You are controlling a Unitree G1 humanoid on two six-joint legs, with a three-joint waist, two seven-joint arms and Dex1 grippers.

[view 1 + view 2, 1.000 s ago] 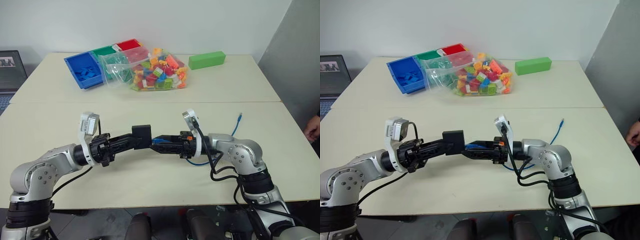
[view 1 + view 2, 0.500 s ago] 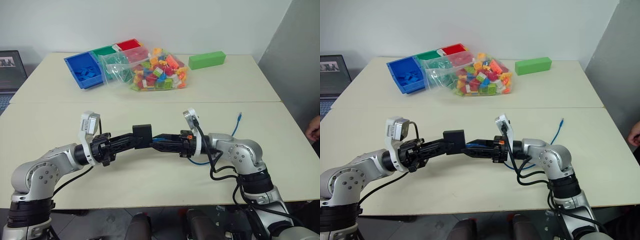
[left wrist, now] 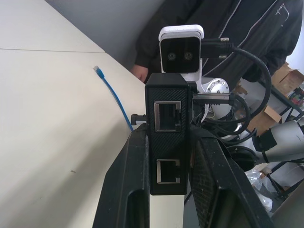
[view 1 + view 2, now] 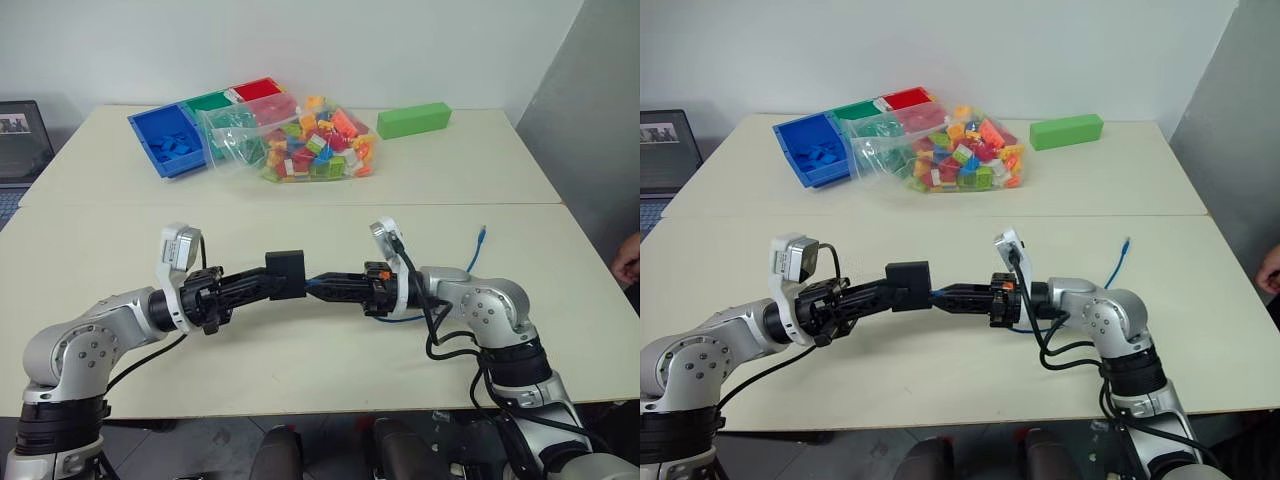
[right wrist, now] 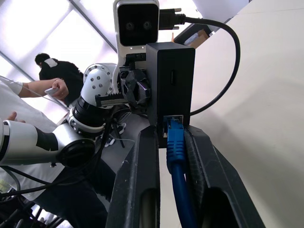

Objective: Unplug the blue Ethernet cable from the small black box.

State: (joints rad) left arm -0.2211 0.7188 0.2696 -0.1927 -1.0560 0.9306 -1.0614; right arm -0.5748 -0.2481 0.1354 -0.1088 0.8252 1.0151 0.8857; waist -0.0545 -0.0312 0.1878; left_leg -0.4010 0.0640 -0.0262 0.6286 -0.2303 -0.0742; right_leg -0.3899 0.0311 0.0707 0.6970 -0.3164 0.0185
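Where plugged: blue Ethernet cable (image 5: 176, 147) (clear-blue plug)

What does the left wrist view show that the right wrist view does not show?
Left wrist view: two empty ports on the box, the left end effector shut on it, and the cable's free plug lying on the table.

Right wrist view: the blue plug seated in the box, with the right end effector shut on it.

Both: the black box with an end effector's fingers on either side of it, the other arm's wrist camera behind it, and people in the background.
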